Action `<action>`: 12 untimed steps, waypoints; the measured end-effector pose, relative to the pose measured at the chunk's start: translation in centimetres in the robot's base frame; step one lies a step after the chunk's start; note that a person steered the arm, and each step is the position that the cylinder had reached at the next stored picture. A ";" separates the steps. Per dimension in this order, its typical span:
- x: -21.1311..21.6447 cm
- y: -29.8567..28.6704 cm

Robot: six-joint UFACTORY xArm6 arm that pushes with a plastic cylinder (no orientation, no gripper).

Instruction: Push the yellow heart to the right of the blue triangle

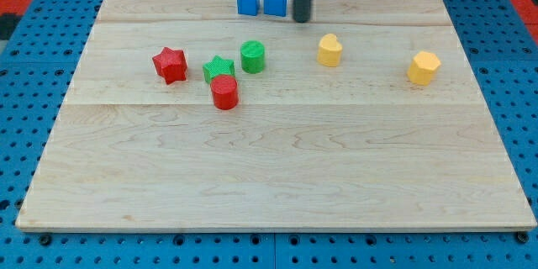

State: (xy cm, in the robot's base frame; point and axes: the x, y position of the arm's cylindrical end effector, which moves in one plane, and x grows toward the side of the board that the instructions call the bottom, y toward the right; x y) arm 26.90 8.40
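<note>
Wooden board, my tip beside blue triangle, yellow heart near, no claw visible.

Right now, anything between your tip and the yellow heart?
No. In the camera view, bare wood separates my tip from the yellow heart; the blue triangle sits just left of my tip.

My tip stands just right of the blue triangle, filling the spot beside it. Between it and the yellow heart the wood lies open. The yellow hexagon sits well apart at the view's right; the blue cube flanks the triangle's left.
</note>
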 end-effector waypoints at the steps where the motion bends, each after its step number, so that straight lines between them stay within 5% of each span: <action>1: 2.0 7.9; 3: 10.7 17.9; 5: 15.0 6.1; 7: 16.8 9.5; 12: 10.3 2.7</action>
State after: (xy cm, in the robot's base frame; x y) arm 37.23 11.09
